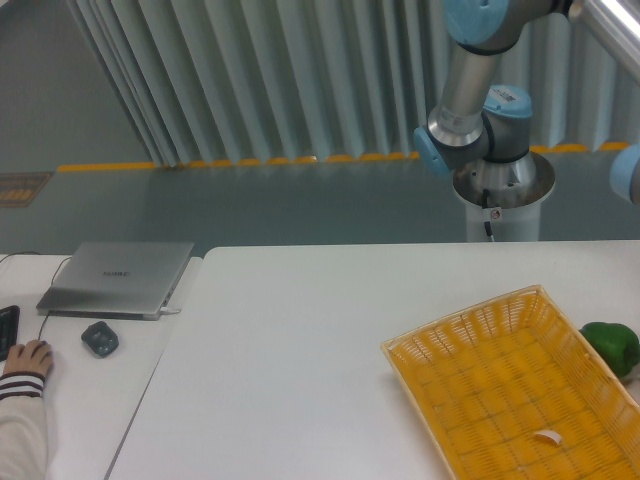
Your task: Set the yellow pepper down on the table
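The yellow pepper does not show anywhere in the camera view. The orange-yellow woven basket (500, 390) lies on the white table at the lower right and holds only a small pale scrap (547, 437). Only the arm's upper joints (475, 120) show at the top right, behind the table. The gripper itself is out of view.
A green bell pepper (612, 345) lies on the table against the basket's right side. On a second table at the left are a closed grey laptop (120, 277), a small dark object (99, 338) and a person's hand (25, 358). The robot's base pedestal (502, 200) stands behind the table.
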`<control>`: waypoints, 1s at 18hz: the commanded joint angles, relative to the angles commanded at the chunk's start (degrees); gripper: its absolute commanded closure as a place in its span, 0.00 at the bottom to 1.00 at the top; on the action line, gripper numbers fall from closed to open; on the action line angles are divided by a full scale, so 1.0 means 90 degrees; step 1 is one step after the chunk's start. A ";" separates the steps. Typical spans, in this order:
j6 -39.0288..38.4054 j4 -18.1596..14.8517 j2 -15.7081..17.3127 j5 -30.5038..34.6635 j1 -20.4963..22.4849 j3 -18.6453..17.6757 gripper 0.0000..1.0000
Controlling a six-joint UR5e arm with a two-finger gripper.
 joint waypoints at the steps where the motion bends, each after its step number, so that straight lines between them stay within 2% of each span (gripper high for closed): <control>1: 0.0223 -0.0399 0.0185 -0.0069 -0.0049 0.0019 0.00; 4: 0.0742 -0.0938 0.0353 -0.0108 -0.0166 0.0039 0.00; 7: 0.0743 -0.1183 0.0353 -0.0099 -0.0205 0.0165 0.00; 9: 0.0743 -0.1417 0.0120 -0.0089 -0.0186 0.0399 0.00; 18: 0.0684 -0.1418 0.0109 -0.0060 -0.0137 0.0430 0.00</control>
